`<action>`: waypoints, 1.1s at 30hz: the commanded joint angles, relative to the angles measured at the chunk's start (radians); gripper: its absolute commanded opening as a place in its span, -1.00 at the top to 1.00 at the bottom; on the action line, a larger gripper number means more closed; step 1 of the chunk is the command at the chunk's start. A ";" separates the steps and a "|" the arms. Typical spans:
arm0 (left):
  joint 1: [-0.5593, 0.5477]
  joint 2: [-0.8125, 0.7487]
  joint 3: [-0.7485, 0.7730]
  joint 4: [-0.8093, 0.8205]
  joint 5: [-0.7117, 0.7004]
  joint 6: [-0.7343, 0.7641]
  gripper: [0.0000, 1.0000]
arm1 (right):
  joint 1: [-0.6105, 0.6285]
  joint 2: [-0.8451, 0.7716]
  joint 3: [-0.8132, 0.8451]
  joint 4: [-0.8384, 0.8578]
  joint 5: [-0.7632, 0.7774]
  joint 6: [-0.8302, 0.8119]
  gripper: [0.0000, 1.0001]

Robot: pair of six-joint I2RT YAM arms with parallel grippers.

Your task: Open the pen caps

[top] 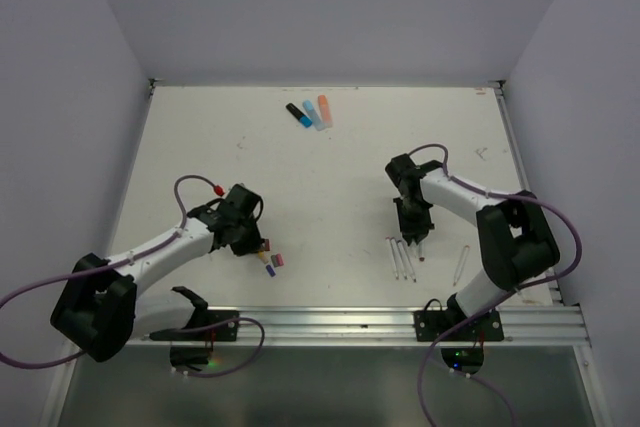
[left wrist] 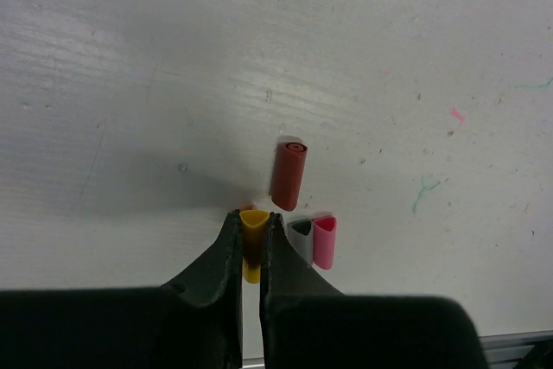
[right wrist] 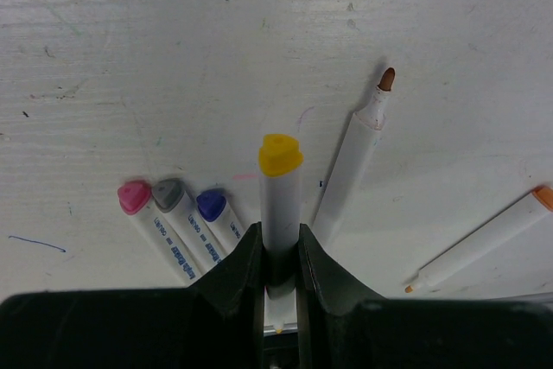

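I judge the job well along, with the far end of the surface (top: 330, 177) left to do. My left fingers (left wrist: 216, 270) are clamped on a yellow cap (left wrist: 253, 224), held low over the surface next to the caps already off. Those are a dark red cap (left wrist: 289, 176) just ahead and a grey cap (left wrist: 301, 239) and a pink cap (left wrist: 324, 242) lying together just to the right.

My right fingers (right wrist: 238, 274) grip a white pen barrel (right wrist: 279, 209) with a yellow rear end. A small yellow tip shows bare below the grip, so this pen looks opened. Beside it a brown-tipped pen (right wrist: 356, 157) lies uncapped, and an orange-ended pen (right wrist: 484, 244) off to the right shows a bare nib too. On the other side lie three pens (right wrist: 181, 222) with pink, grey and blue ends. Their writing ends are hidden under the fingers, so I cannot tell whether they are open.

In the top view, three markers (top: 310, 115) lie near the far edge of the surface, well apart from both arms. From this height I cannot tell whether their caps are on, and I take them as the work left.
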 commanded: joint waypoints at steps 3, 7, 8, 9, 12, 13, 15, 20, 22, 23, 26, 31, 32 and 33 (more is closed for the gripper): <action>0.014 0.047 0.012 0.067 -0.020 0.030 0.91 | -0.002 0.017 -0.001 0.020 0.007 -0.016 0.90; 0.020 0.073 0.014 0.079 -0.020 0.021 0.84 | -0.002 0.034 0.006 0.022 -0.003 -0.019 0.76; 0.021 0.080 0.014 0.082 -0.017 0.022 0.81 | -0.002 0.038 0.009 0.020 -0.006 -0.021 0.71; 0.020 0.085 0.015 0.086 -0.016 0.025 0.72 | -0.002 0.040 0.011 0.020 -0.008 -0.022 0.68; 0.022 0.096 0.020 0.090 -0.014 0.025 0.65 | -0.002 0.038 0.011 0.020 -0.012 -0.024 0.60; 0.025 0.099 0.020 0.090 -0.016 0.027 0.63 | -0.002 0.038 0.011 0.020 -0.014 -0.027 0.58; 0.026 0.107 0.021 0.090 -0.016 0.024 0.55 | -0.002 0.038 0.011 0.020 -0.022 -0.028 0.52; 0.031 0.119 0.023 0.090 -0.011 0.024 0.48 | -0.002 0.031 0.011 0.020 -0.045 -0.031 0.43; 0.032 0.116 0.024 0.085 -0.014 0.025 0.46 | -0.002 0.021 0.011 0.018 -0.049 -0.031 0.38; 0.032 0.111 0.026 0.080 -0.017 0.027 0.45 | 0.000 0.018 0.013 0.017 -0.049 -0.031 0.36; 0.032 0.094 0.044 0.059 -0.031 0.025 0.39 | -0.002 -0.002 0.022 0.008 -0.040 -0.035 0.30; 0.032 0.067 0.130 0.001 -0.083 0.034 0.10 | -0.002 -0.041 0.069 -0.024 -0.034 -0.035 0.14; 0.032 0.065 0.147 -0.021 -0.091 0.040 0.02 | -0.002 -0.045 0.077 -0.029 -0.034 -0.035 0.13; 0.032 0.067 0.165 -0.032 -0.100 0.042 -0.04 | -0.002 -0.049 0.088 -0.035 -0.034 -0.035 0.12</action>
